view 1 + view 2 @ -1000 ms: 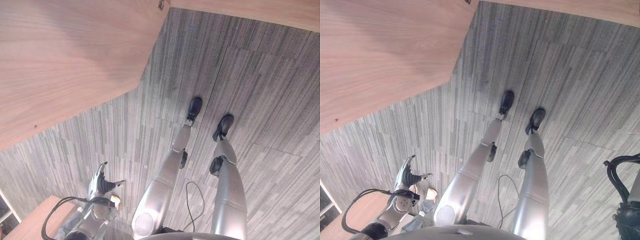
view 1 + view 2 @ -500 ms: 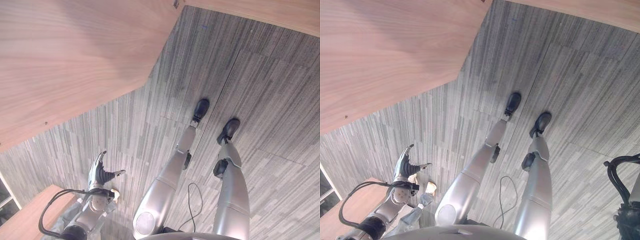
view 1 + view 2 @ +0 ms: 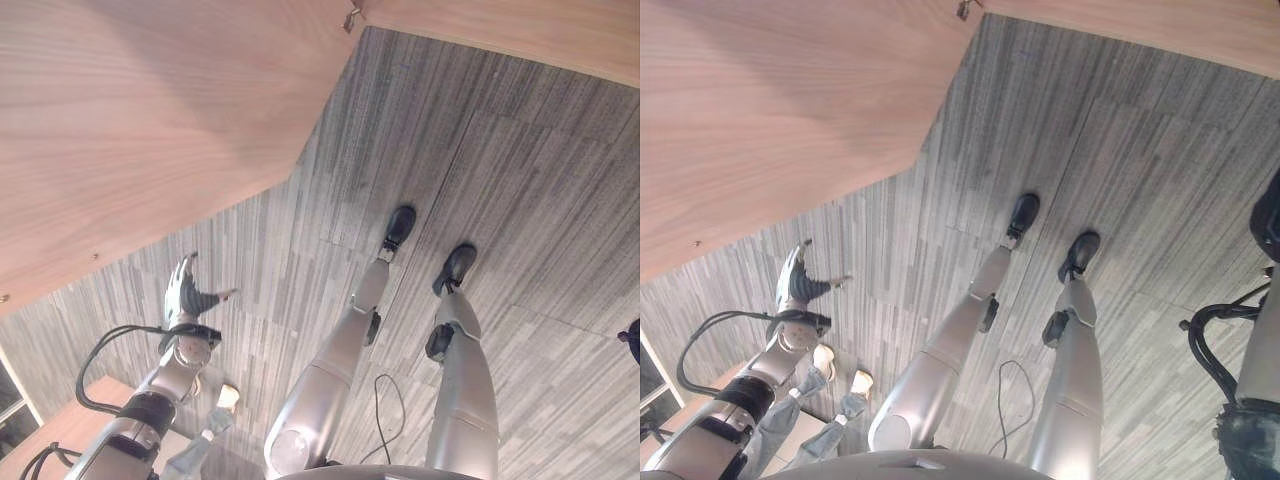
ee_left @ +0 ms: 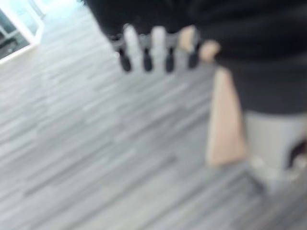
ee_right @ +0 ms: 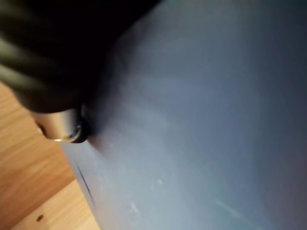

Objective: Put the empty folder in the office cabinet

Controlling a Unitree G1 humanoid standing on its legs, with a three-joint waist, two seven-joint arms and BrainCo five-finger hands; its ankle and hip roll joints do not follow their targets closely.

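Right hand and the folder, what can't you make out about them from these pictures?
- Right hand: right wrist view, fingers hidden behind the blue-grey folder; grip unreadable.
- Folder: cut off by the edges; whether it is empty cannot be told.
- Cabinet interior: hidden, eye views show just a wood panel.

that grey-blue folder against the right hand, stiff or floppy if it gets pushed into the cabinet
Probably fairly stiff: in the right wrist view the grey-blue folder shows as one flat, unbent sheet with a straight edge against the wooden surface. Its smooth face suggests it could slip in the right hand, whose fingers are hidden. Being empty, it is likely light.
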